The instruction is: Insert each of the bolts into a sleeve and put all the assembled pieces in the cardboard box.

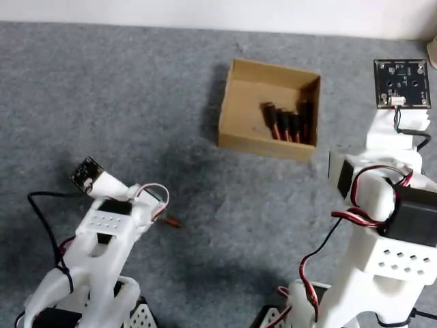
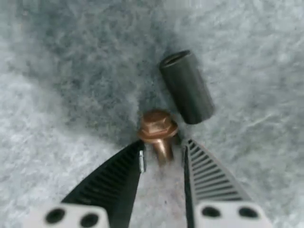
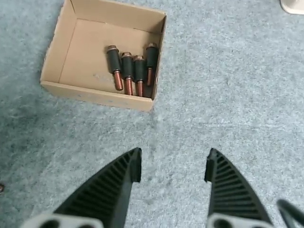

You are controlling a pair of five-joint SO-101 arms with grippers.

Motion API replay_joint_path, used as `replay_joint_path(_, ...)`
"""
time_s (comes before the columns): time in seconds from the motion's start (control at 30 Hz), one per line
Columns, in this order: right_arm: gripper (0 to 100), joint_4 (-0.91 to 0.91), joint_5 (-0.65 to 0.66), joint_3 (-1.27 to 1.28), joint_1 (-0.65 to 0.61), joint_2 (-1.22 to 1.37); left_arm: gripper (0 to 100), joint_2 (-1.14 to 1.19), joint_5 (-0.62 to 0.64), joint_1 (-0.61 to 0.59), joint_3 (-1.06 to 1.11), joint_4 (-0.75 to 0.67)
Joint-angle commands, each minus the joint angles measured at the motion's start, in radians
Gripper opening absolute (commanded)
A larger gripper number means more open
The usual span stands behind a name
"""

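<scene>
Grey carpet logged as work surface under both arms. Found cardboard box at far side, holding four assembled pieces side by side against one wall. Saw right gripper above bare carpet near box, jaws apart, nothing held. Saw left gripper low over carpet, jaws apart, straddling bolt shank with no evident clamping. Noted one loose sleeve lying on its side just beside head of bolt; contact unclear. Judged step in hand: pickup of remaining bolt. Judged next move: closing on shank, lifting, then lining shank tip up with sleeve bore, probably with sleeve steadied by other arm.
</scene>
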Motion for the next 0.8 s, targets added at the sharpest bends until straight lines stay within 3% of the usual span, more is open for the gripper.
replay_joint_path(0.0,20.6,0.018,0.017,-0.004,0.012,-0.012,14,-0.013,-0.005,-0.012,0.012,-0.029)
replay_joint_path(0.13,20.6,0.018,0.017,-0.004,0.012,-0.012,14,-0.008,-0.005,-0.012,0.013,-0.023)
replay_joint_path(0.47,20.6,0.018,0.017,-0.004,0.012,-0.012,13,-0.008,-0.003,0.077,0.007,0.172)
replay_joint_path(0.63,20.1,0.018,0.017,-0.004,0.012,-0.012,13,-0.008,-0.003,0.090,0.005,0.176)
replay_joint_path(0.77,14.2,0.018,0.017,-0.004,0.012,-0.012,14,-0.015,0.000,0.059,0.007,0.173)
